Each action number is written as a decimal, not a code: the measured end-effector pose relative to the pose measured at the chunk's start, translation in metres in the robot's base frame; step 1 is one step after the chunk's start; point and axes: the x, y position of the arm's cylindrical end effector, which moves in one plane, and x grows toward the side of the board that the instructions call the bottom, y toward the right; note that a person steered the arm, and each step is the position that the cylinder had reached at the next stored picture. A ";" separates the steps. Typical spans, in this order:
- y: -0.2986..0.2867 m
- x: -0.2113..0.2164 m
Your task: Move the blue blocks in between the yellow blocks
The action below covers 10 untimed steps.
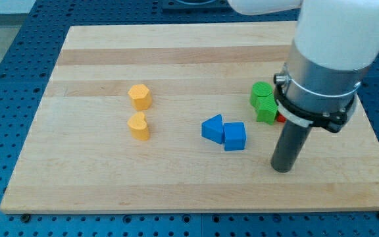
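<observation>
Blue blocks sit together just right of centre in the frame: a blue triangular block (212, 128) touching a blue cube (235, 136) on its right side. Yellow blocks lie well apart from them, left of centre: a yellow hexagonal block (139, 96) above, a yellow heart-like block (138, 126) just below it, with only a narrow gap between the two. The rod's tip (281, 168) rests on the wooden board (176, 52) at lower right, near the blue cube but clear of it, touching no block; the tool has no jaws, so nothing is clamped. Two green blocks (263, 102) sit at right of centre, just above the rod, with a sliver of a red block (280, 118) showing behind the arm's collar. Risks, as judged: the blue pair is loosely joined, so an off-centre push leftward could split it or rotate the triangle away. The yellow gap looks tighter than a blue block; driving in could shove the yellows aside rather than part them. The wide collar may hide contact from view.
</observation>
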 end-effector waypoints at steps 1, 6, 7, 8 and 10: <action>-0.009 -0.014; -0.097 -0.062; -0.117 -0.072; -0.136 -0.080; -0.165 -0.088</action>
